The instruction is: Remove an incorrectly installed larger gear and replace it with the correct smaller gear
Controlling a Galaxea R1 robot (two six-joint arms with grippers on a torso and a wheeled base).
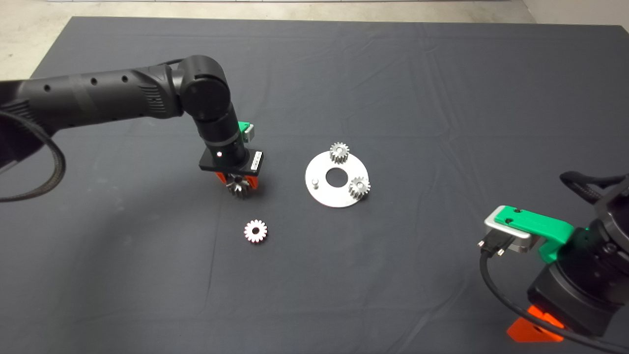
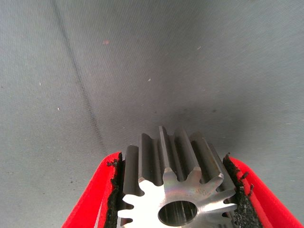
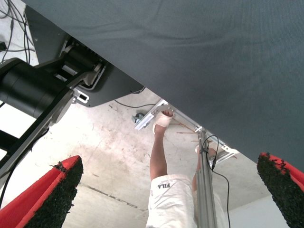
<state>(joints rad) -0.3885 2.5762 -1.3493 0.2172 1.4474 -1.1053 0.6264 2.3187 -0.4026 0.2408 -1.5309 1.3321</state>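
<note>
My left gripper (image 1: pixel 238 183) hangs just above the mat, left of the round silver plate (image 1: pixel 328 196), shut on the larger gear (image 1: pixel 239 189). In the left wrist view that thick steel gear (image 2: pixel 176 187) with deep pointed teeth sits clamped between the black pads (image 2: pixel 114 190) of the left gripper (image 2: pixel 173 160). The smaller gear (image 1: pixel 255 230), pale with fine teeth, lies flat on the mat in front of that gripper. Two small gears (image 1: pixel 339 152) (image 1: pixel 359 187) stand on the plate, and a bare pin (image 1: pixel 315 183) rises at its left side. My right gripper (image 1: pixel 533 330) waits at the lower right edge.
The plate has a round centre hole (image 1: pixel 336 177). Dark mat (image 1: pixel 393 98) spreads wide on all sides. In the right wrist view the right gripper (image 3: pixel 168 171) stands open over the mat's edge, with a person's legs (image 3: pixel 159 156) and a metal frame on the floor beyond.
</note>
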